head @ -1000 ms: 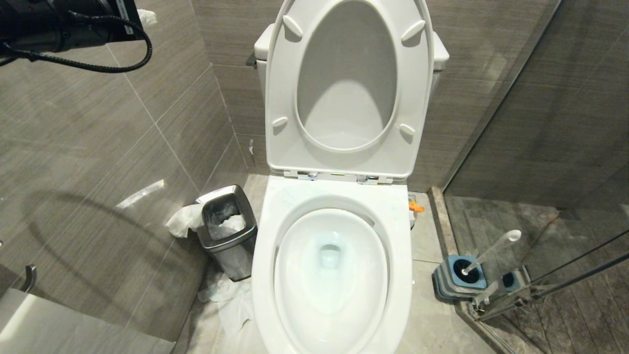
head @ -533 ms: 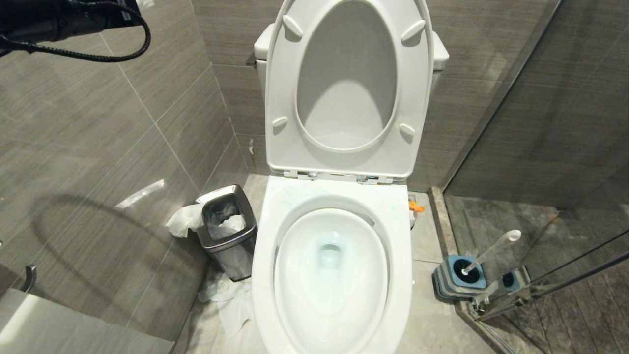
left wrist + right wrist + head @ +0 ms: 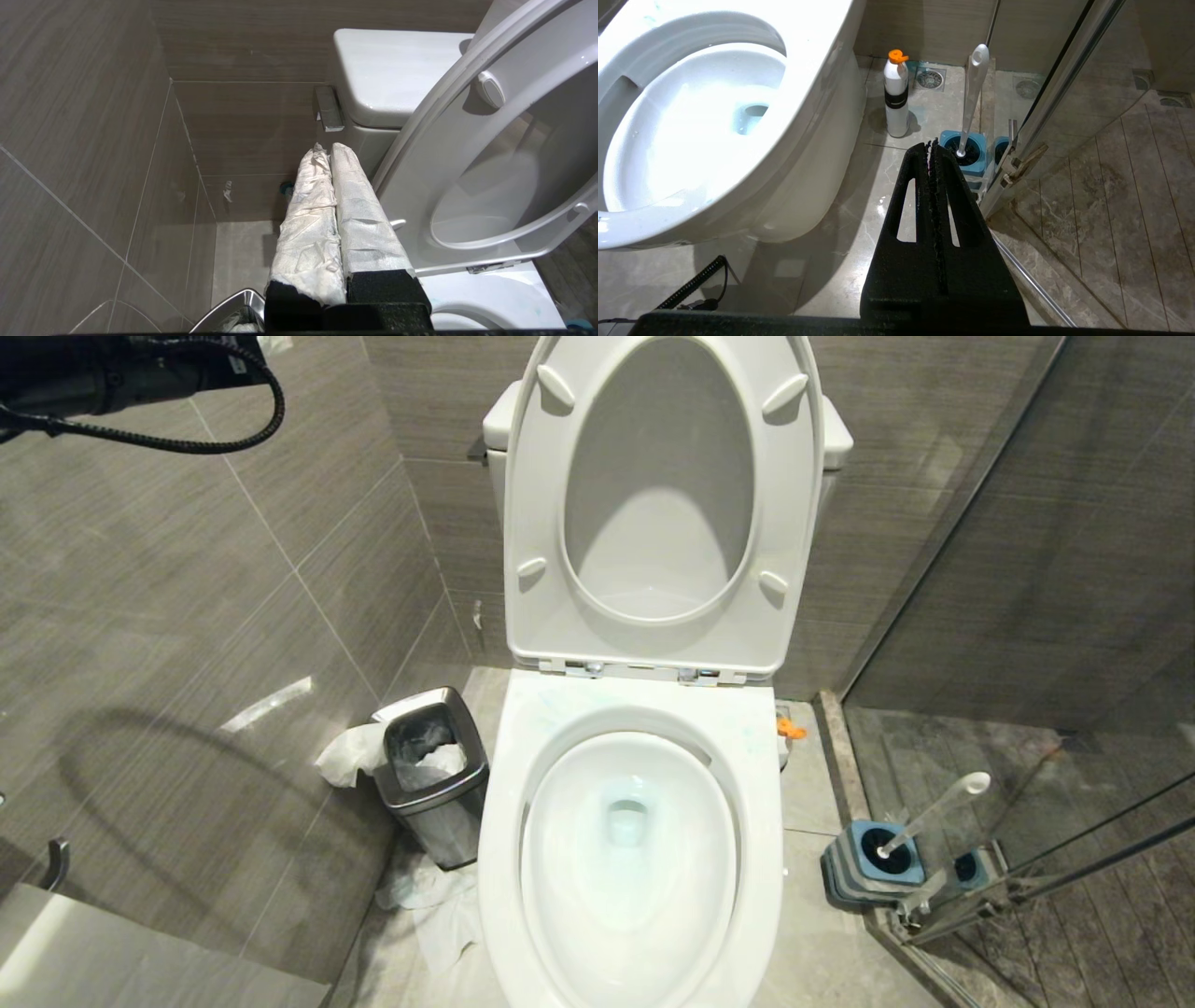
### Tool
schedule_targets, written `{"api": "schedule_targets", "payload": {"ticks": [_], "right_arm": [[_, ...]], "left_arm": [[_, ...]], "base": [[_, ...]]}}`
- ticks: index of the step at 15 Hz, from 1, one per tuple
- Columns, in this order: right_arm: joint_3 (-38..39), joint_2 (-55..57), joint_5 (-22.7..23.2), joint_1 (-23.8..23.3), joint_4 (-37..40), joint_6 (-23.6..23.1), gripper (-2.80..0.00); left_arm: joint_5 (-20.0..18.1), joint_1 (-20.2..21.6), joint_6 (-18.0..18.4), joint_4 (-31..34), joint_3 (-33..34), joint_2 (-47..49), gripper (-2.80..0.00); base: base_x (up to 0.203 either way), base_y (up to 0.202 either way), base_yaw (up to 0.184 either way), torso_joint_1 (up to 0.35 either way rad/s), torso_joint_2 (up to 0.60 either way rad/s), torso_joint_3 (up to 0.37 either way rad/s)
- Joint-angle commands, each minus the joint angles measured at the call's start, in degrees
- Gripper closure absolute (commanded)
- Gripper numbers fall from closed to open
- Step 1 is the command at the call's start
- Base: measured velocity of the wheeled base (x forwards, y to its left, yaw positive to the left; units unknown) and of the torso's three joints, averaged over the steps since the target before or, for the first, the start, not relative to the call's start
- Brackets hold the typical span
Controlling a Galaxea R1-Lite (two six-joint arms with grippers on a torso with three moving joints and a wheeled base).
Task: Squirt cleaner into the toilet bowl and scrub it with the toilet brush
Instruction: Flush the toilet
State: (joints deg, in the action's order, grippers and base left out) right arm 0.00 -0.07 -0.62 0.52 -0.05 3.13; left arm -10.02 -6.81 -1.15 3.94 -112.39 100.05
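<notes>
Up beside the glossy white ceramic toilet bowl's [image 3: 630, 859] tank, my left end effector [image 3: 325, 150] is closed, empty. Right end effector [image 3: 932, 143] closed near the white-handled toilet brush [image 3: 972, 98].

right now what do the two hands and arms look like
The left hand has two long fingers wrapped in crinkled white cloth over black bases. The right hand is bare matte black, its tapered fingers slotted. The left arm is black, with a looping black cable.
</notes>
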Motion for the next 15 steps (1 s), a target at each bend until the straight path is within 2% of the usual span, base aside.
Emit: {"api": "schedule_targets", "payload": {"ticks": [1, 15], "right_arm": [[0.0, 0.1, -0.1, 0.0, 0.0, 0.0, 0.0], [0.0, 0.1, 0.0, 0.0, 0.0, 0.0, 0.0]], "left_arm": [[-0.1, -0.4, -0.1, 0.1, 0.4, -0.1, 0.0], [1.1, -2.0, -0.1, 0.0, 1.1, 0.1, 0.0]], "base": [[0.0, 0.0, 0.0, 0.0, 0.0, 0.0], [0.0, 0.0, 0.0, 0.0, 0.0, 0.0]]}}
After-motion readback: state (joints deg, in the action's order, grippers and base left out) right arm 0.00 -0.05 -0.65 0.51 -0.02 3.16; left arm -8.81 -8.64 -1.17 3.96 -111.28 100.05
